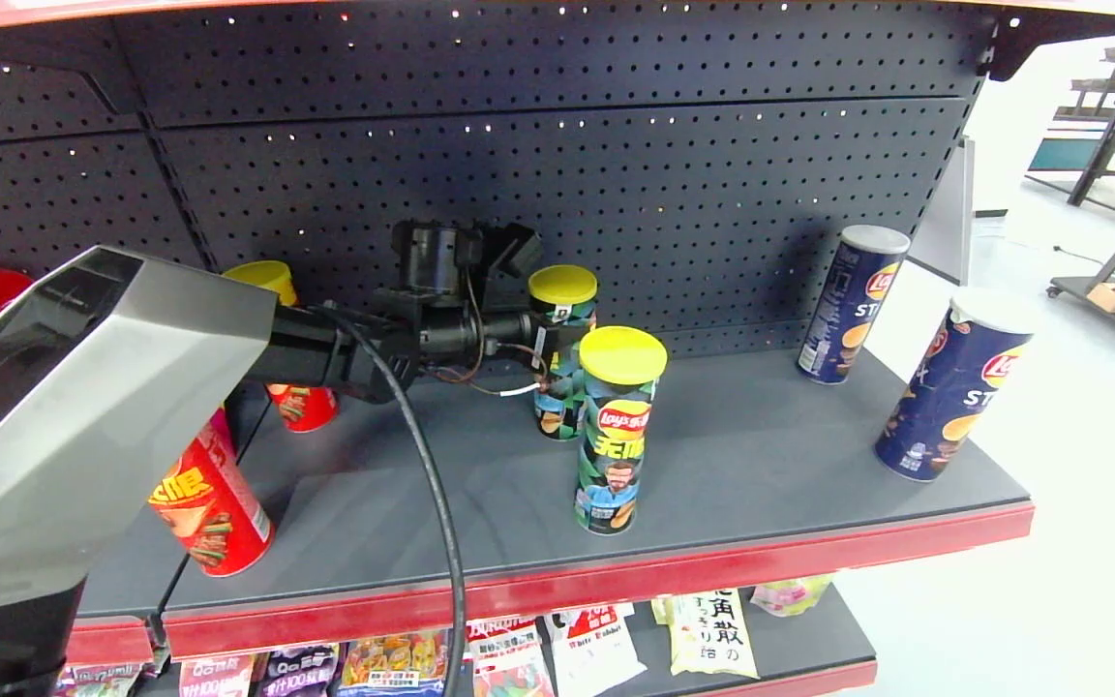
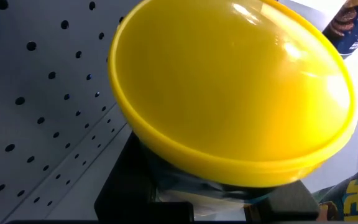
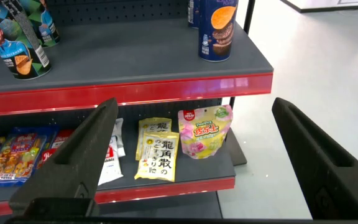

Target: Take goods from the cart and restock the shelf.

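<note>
**Can placed at the back, release next**

The left gripper (image 1: 546, 363) is clamped on the yellow-lidded can (image 1: 563, 319), which stands upright far back on the shelf (image 1: 761, 455), just behind its twin (image 1: 616, 426). Set-down looks done, so next it should let go and back out cleanly. The right gripper (image 3: 194, 104) gapes wide, empty.

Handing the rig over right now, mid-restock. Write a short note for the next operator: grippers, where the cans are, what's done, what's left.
Left gripper: shut on the rear green can at the back of the shelf, not yet released.
Right gripper: open and empty, facing the snack bags on the lower level.
On the shelf: front green can, two red cans to the left, two blue cans to the right.
Done: these cans stand on the shelf.
Left: release the rear can, withdraw the arm, fetch more goods.
</note>
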Available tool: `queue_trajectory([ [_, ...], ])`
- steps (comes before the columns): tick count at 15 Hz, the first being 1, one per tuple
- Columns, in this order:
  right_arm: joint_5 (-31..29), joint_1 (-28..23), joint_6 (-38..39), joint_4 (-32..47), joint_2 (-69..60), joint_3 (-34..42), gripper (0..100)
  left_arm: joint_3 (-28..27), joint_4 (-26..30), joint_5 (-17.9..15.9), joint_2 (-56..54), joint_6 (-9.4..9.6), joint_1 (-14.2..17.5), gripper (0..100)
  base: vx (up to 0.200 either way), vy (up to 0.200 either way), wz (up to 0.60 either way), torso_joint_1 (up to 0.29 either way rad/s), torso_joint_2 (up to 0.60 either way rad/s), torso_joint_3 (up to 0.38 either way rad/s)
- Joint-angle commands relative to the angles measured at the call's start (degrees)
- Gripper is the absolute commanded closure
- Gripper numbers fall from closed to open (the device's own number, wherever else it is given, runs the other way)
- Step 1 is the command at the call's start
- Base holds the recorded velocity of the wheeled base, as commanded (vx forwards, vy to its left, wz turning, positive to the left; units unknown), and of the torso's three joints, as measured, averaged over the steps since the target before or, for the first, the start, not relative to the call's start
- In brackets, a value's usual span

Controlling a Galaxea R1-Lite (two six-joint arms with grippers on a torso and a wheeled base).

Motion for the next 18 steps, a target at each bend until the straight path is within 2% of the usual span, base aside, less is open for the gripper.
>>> queue_trajectory([
  [1,0.0,0.0,0.0,0.0,0.0,0.0,0,0.1,0.0,-0.1,0.2,-0.03,0.0,100,0.000,0.000,0.00,0.000,0.00,0.000],
  [3,0.0,0.0,0.0,0.0,0.0,0.0,0,0.1,0.0,0.0,0.2,-0.03,-0.1,100,0.000,0.000,0.00,0.000,0.00,0.000],
  [4,0.0,0.0,0.0,0.0,0.0,0.0,0,0.1,0.0,0.0,0.2,-0.03,-0.1,0,0.000,0.000,0.00,0.000,0.00,0.000],
  [11,0.0,0.0,0.0,0.0,0.0,0.0,0,0.2,0.4,-0.1,-0.9,-0.20,0.0,0,0.000,0.000,0.00,0.000,0.00,0.000],
  [18,0.0,0.1,0.0,0.0,0.0,0.0,0,5.9,4.9,-0.5,-7.6,-0.73,0.7,0,0.000,0.000,0.00,0.000,0.00,0.000],
])
